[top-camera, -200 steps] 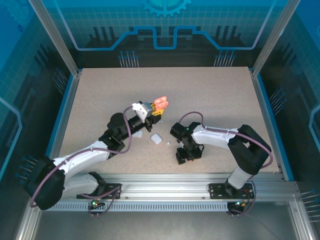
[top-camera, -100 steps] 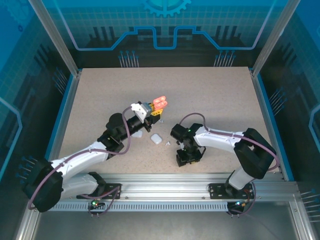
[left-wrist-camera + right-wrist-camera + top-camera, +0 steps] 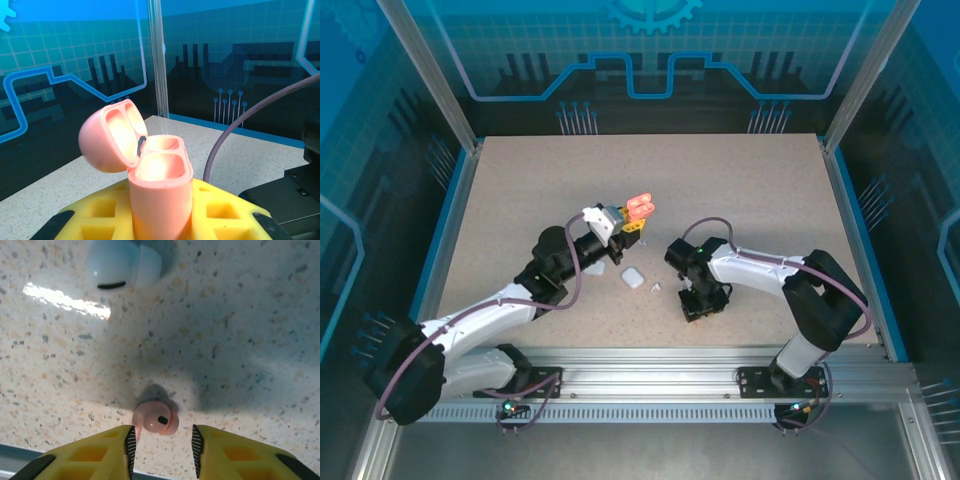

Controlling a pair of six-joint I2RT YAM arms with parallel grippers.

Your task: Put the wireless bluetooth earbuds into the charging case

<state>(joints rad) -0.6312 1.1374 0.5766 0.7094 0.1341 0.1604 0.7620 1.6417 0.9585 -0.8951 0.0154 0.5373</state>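
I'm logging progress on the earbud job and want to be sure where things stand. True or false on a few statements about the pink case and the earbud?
1. The pink charging case has its lid open. True.
2. A pink earbud lies on the table between the fingers of the right gripper. True.
3. The case lies on the table too. False: the left gripper holds it.
4. The case already holds both earbuds. False: its wells look empty.

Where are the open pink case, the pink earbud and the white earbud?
open pink case [image 3: 160, 197], left wrist view, front of its body.
pink earbud [image 3: 156, 418], right wrist view, its rounded head.
white earbud [image 3: 122, 262], right wrist view, its bulb.
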